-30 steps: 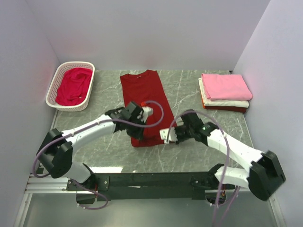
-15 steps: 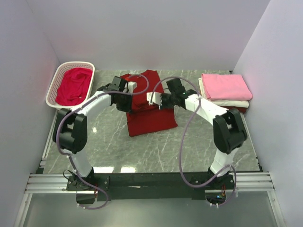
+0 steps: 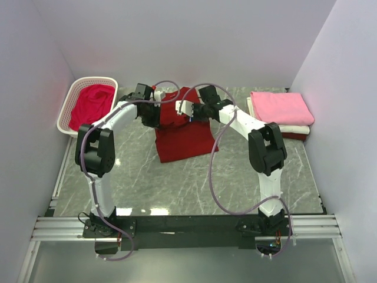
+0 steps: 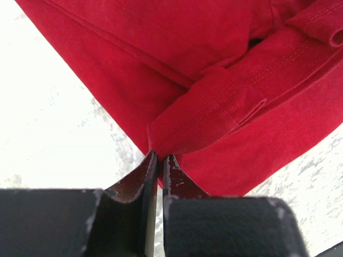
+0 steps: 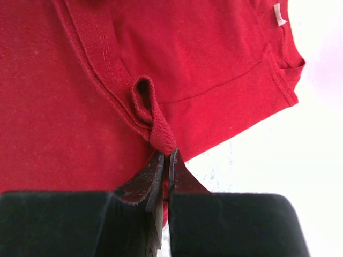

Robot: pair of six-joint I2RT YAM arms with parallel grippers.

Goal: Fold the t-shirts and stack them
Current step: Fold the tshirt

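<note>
dark red t-shirt (image 3: 184,137): placed on the table (image 3: 177,183) at centre, toward 12 o'clock in the top view. The near part is spread flat. The far part is gathered up where it is gripped from both sides.
left gripper (image 4: 159,157): the jaws are drawn almost together and clamped on a folded, stitched edge of the dark red t-shirt. In the top view it is found at the shirt's 10 o'clock corner.
right gripper (image 5: 167,155): the jaws are narrowed to a slit. A small bunched loop of hemmed cloth from the dark red t-shirt is pinched at the tips. In the top view it is found at the shirt's 1 o'clock corner.
crimson t-shirt (image 3: 91,107): left crumpled inside the basket (image 3: 94,79), which is set at 10 o'clock on the table.
pink t-shirt (image 3: 280,107): folded and laid on top of a stack at 2 o'clock.
white t-shirt (image 3: 294,129): folded and lying directly under the pink t-shirt. A thin dark red strip is seen beneath it.
arms: both are stretched from their bases at 6 o'clock toward the far middle of the table, and the grippers are held near each other over the dark red t-shirt.
</note>
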